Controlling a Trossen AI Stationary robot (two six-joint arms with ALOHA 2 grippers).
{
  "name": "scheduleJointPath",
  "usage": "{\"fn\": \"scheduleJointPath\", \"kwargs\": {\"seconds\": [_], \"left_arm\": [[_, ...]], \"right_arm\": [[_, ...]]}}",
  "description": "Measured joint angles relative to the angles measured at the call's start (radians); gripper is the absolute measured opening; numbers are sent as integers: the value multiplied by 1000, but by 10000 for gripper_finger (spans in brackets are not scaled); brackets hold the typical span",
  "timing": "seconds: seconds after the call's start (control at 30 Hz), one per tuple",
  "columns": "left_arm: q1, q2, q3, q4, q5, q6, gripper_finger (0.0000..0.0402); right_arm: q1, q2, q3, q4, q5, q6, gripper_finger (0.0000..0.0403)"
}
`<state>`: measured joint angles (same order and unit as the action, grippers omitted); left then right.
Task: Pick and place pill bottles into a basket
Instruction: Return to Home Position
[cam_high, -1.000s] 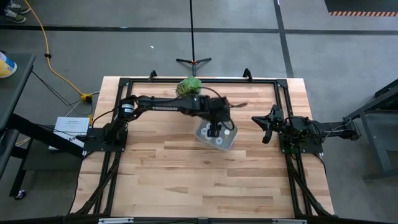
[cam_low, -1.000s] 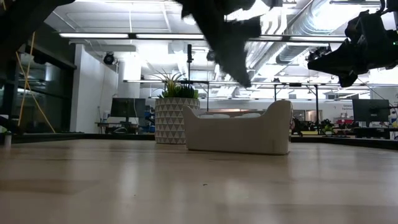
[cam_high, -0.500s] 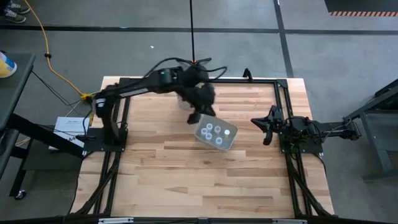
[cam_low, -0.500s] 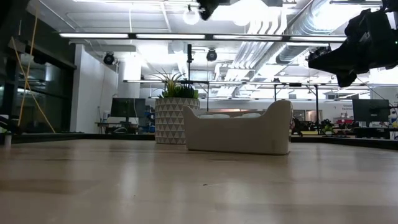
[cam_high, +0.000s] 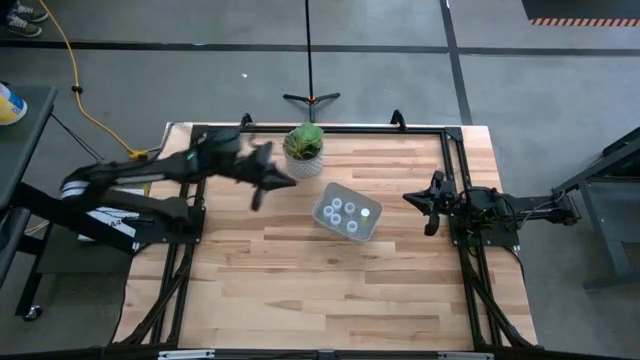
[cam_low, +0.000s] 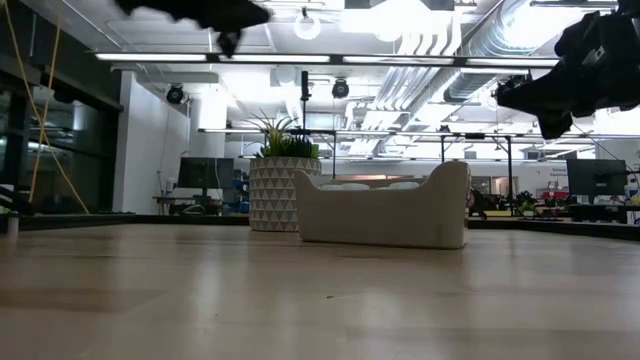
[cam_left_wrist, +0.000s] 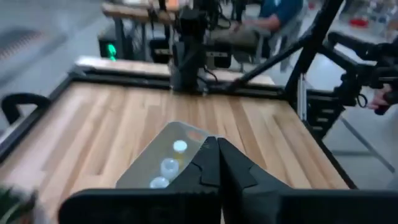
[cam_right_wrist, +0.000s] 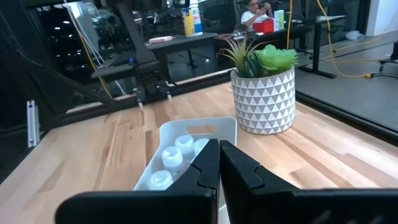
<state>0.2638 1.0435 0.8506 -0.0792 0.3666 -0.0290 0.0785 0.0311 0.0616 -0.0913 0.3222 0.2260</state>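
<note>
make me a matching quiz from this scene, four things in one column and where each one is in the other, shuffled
Things:
1. pill bottles
2. plant pot
3. left claw
4. right claw

Places:
A. raised and shut, on the high view's right side of the basket
B. raised and shut, on the high view's left side of the basket
C. inside the basket
D. standing on the table beside the basket

Pairs: 1-C, 2-D, 3-B, 4-A
</note>
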Motion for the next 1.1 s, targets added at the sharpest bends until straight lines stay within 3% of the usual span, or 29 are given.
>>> {"fn": "scheduleJointPath", "kwargs": {"seconds": [0.2,0.4,0.53,0.63,0.8,1.1], "left_arm": [[-2,-333,-388,279,-32,-91,22],[-3,-568,-637,430,-97,-182,24],[-8,-683,-686,417,-95,-213,22],[-59,-742,-686,315,-125,-215,22],[-184,-831,-687,167,-350,-115,22],[-358,-1035,-800,121,-516,-79,22]], "right_arm": [[0,0,-1,75,-21,-41,1],[0,-3,0,113,-37,-77,1],[0,-9,0,141,-32,-77,1],[0,-8,1,143,-27,-92,1],[0,-8,1,142,-35,-96,1],[0,-8,1,133,-123,-88,2]]}}
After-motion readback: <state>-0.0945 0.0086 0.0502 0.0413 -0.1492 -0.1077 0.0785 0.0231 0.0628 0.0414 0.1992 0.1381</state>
